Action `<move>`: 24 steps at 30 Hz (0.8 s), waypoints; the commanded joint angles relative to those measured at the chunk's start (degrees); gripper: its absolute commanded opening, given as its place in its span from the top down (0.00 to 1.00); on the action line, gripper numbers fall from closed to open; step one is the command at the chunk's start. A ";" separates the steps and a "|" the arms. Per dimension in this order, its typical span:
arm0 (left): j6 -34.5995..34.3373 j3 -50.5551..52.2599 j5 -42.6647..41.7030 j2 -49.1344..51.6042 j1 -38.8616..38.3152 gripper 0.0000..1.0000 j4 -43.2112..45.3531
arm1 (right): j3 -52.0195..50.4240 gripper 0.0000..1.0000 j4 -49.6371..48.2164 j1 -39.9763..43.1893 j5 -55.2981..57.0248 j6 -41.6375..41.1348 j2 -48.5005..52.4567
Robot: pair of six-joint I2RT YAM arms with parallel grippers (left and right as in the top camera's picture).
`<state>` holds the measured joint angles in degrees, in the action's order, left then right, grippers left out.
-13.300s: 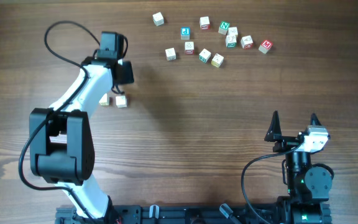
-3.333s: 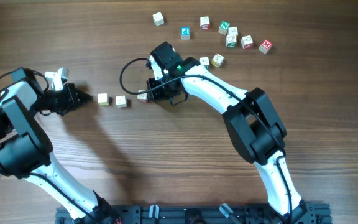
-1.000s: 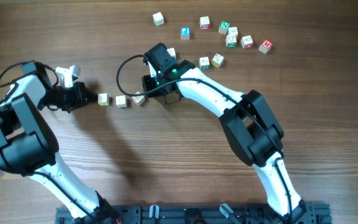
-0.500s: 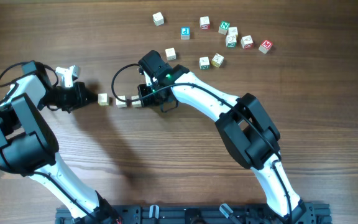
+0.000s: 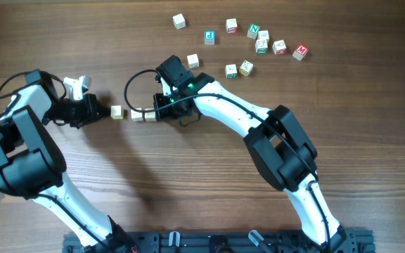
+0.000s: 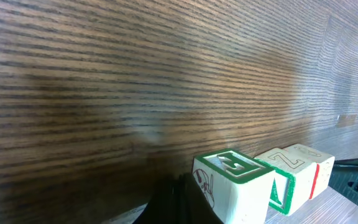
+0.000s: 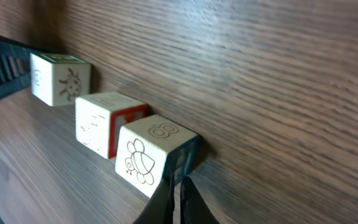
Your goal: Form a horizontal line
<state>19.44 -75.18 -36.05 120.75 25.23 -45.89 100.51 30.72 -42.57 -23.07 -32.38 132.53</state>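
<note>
Three pale cubes make up the horizontal line (image 5: 138, 115) on the wooden table. The left cube (image 5: 117, 112) stands a small gap away from the middle cube (image 5: 138, 115), which touches the right cube (image 5: 150, 116). My left gripper (image 5: 106, 111) is shut, its tips against the left cube's outer side; in the left wrist view that green-framed cube (image 6: 232, 186) sits right beside the gripper (image 6: 179, 199). My right gripper (image 5: 162, 112) is shut too. Its tips (image 7: 178, 186) rest against the blue side of the turtle cube (image 7: 151, 152), with the middle cube (image 7: 104, 121) and far cube (image 7: 61, 78) beyond.
Several loose letter cubes lie scattered at the back right, from a plain one (image 5: 179, 21) across to a red-lettered one (image 5: 300, 51). The nearest ones (image 5: 193, 61) (image 5: 231, 70) sit just behind the right arm's wrist. A black cable (image 5: 129, 95) loops above the line.
My right gripper has slid left, pushing the right cube up against the middle cube. The left gripper has moved down beside the left cube.
</note>
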 commanded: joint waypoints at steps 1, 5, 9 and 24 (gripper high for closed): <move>1.38 1.31 5.88 1.31 0.37 0.96 -0.98 | -0.50 0.93 -1.60 -0.02 -1.44 -0.87 -0.72; 1.38 1.31 5.88 1.31 0.37 0.96 -1.33 | -0.52 0.93 -2.49 -0.02 -1.44 -2.12 -0.66; 1.38 1.31 5.88 1.31 0.37 0.96 -1.38 | -0.52 0.94 -2.23 0.00 0.48 -2.27 -0.63; 1.38 1.31 5.90 1.31 0.37 0.96 -1.31 | -2.40 0.96 -2.34 -0.66 5.25 -8.31 -0.39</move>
<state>19.44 -75.18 -35.97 120.75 25.28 -46.74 98.63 29.12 -42.83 -16.01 -38.54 132.53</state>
